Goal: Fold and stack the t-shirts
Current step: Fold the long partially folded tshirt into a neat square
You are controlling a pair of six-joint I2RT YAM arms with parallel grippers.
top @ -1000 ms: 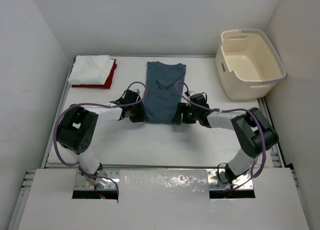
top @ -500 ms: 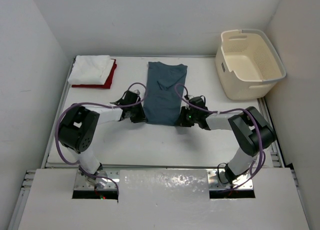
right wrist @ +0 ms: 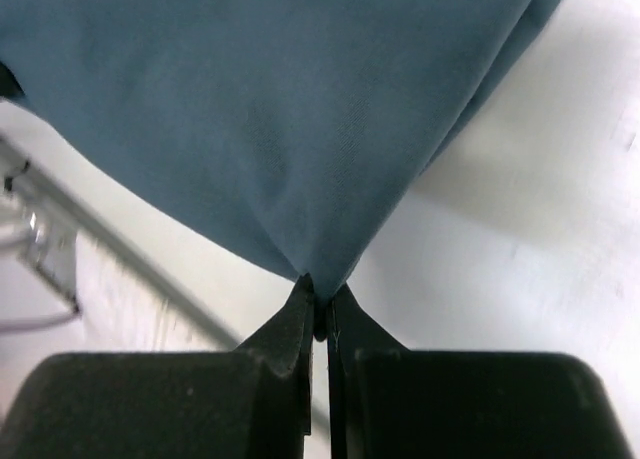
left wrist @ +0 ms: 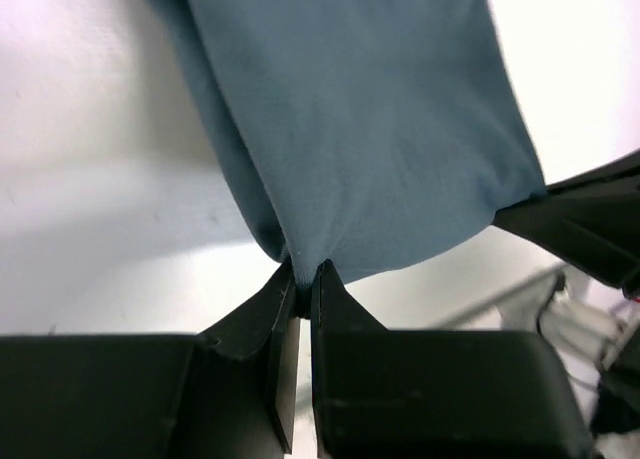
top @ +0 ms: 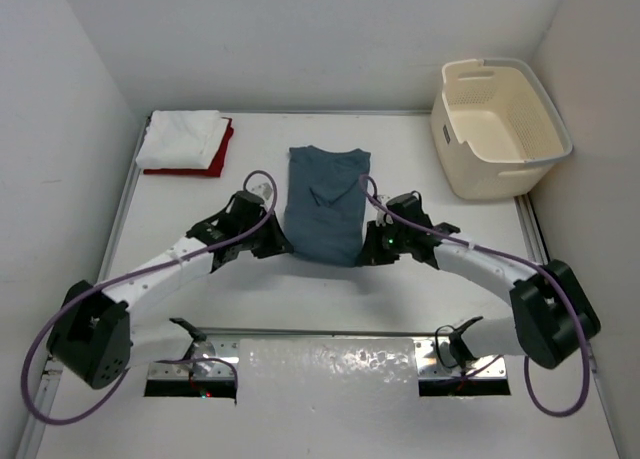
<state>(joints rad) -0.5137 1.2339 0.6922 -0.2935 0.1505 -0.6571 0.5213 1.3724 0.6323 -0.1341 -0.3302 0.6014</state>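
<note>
Tools first: left tool (left wrist: pixel 300 279) and right tool (right wrist: pixel 320 314) are both pinched tight on the near corners of the teal shirt (top: pixel 325 194), at its 7 and 5 o'clock. It lies mid-way up the desk (top: pixel 420 289). Three shirts total: at 10 o'clock, the white shirt (top: pixel 180 139) sits folded on the red shirt (top: pixel 224 151). One cream basket (top: pixel 455 154) at 2 o'clock, only its holed walls showing inside.
</note>
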